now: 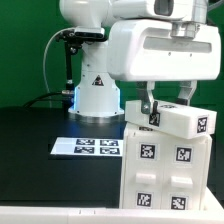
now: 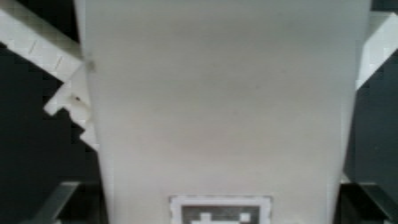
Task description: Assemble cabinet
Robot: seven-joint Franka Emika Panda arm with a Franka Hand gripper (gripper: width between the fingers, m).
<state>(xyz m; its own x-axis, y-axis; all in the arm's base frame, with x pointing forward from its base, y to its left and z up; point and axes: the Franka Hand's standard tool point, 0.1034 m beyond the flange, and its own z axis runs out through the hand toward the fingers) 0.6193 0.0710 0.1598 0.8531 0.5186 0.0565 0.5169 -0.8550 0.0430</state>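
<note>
The cabinet body (image 1: 165, 168), a large white box with several square tag markers on its face, stands at the front on the exterior view's right. A white block-shaped cabinet part (image 1: 172, 118) with tag markers lies slightly tilted on top of it. My gripper (image 1: 166, 100) comes down from above with its fingers on either side of this part and is shut on it. In the wrist view the part (image 2: 214, 110) fills the middle, with a tag (image 2: 222, 212) near my gripper (image 2: 214, 208). A dark finger (image 2: 54, 205) shows at each side of it. Another white cabinet piece (image 2: 45, 45) shows beside it.
The marker board (image 1: 87, 147) lies flat on the black table (image 1: 40, 130), to the exterior view's left of the cabinet. The robot's white base (image 1: 97, 95) stands behind it. A green wall closes the back.
</note>
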